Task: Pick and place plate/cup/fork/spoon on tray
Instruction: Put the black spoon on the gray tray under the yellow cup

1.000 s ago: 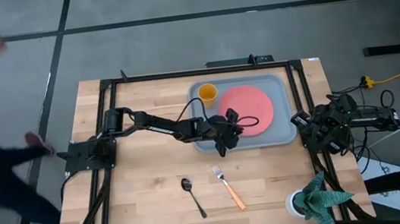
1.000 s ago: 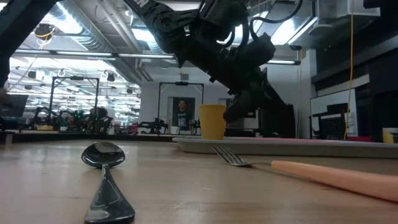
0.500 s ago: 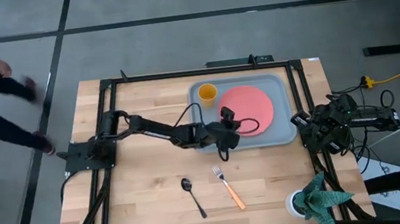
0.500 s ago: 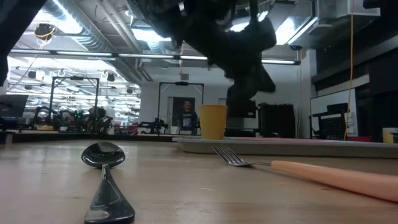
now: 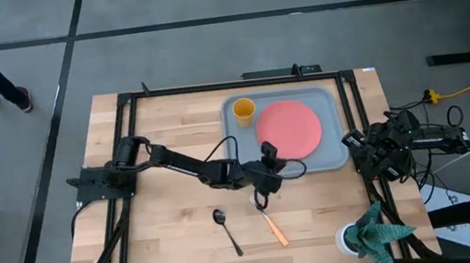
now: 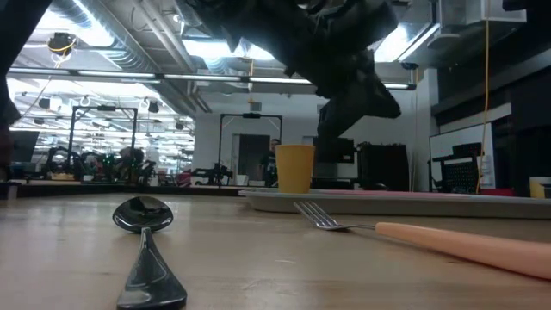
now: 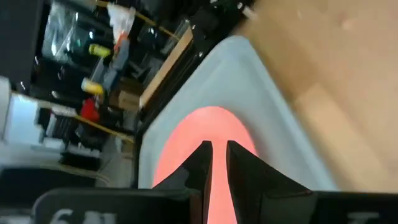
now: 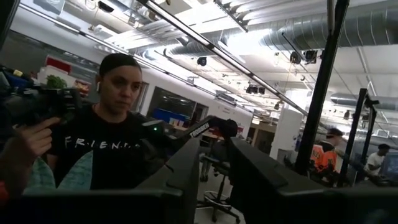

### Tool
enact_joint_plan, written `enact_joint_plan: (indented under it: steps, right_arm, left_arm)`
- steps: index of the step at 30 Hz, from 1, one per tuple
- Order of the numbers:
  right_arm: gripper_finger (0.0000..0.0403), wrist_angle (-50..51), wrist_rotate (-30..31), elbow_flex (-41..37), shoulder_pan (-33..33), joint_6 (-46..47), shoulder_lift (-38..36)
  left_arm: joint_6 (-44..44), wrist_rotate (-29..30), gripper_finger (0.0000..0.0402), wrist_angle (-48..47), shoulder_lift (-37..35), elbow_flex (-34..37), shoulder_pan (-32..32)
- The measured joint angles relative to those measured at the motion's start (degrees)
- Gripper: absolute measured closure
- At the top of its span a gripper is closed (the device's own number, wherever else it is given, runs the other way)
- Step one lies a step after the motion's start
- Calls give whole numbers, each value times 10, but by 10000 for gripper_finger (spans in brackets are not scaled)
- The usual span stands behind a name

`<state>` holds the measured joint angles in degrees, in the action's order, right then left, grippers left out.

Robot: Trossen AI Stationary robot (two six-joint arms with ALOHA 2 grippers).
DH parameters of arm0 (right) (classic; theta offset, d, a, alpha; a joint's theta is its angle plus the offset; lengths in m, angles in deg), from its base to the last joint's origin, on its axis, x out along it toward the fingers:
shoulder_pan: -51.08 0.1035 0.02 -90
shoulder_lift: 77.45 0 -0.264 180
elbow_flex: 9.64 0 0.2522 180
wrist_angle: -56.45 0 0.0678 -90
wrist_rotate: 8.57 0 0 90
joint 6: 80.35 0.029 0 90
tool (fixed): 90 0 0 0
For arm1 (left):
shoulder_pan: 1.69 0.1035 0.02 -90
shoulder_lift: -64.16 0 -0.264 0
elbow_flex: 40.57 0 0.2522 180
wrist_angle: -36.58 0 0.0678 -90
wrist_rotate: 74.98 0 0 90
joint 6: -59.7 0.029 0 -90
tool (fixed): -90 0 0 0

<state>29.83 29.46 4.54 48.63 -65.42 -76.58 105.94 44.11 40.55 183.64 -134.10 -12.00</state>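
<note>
Hovering over the bench [image 5: 154, 132], the left pincer [image 5: 262, 197] sits just beyond the tine end of the fork [image 5: 273, 226], over the near rim of the tray [image 5: 339, 156]. The fork's long axis runs from the tines to the front-left of the pincer out to its orange-tan handle, slanting toward the bench's front edge and the right. The spoon [image 5: 225, 230] lies just beside it on the left, so the left arm looks far the nearer for either piece. From its wrist camera the fingers [image 7: 244, 171] show a narrow gap with nothing between them. The plate [image 5: 288, 126] and cup [image 5: 243, 109] already rest in the tray. The right pincer [image 5: 355, 145] is parked at the bench's right edge, fingers slightly apart and empty. Tricky bit: from above the arm covers the tines, but the low view shows the pincer well above the bench.
</note>
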Motion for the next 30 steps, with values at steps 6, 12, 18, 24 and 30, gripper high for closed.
enact_joint_plan:
  steps: [6,12,18,24,30]
  right_arm:
    - [309,0,0,0,0,-17,0]
    - [309,1,9,0,0,-51,0]
    - [309,4,13,0,0,-86,0]
    - [309,16,14,0,0,-79,0]
    - [309,13,15,0,0,-125,0]
  left_arm:
    - [-119,173,360,-268,-77,1,-23]
    - [-439,-67,360,-665,-261,2,-7]
    - [-500,-114,360,-692,-440,106,-3]
    - [-521,-122,360,-563,-645,302,-9]
    - [-474,-124,360,-375,-851,492,-2]
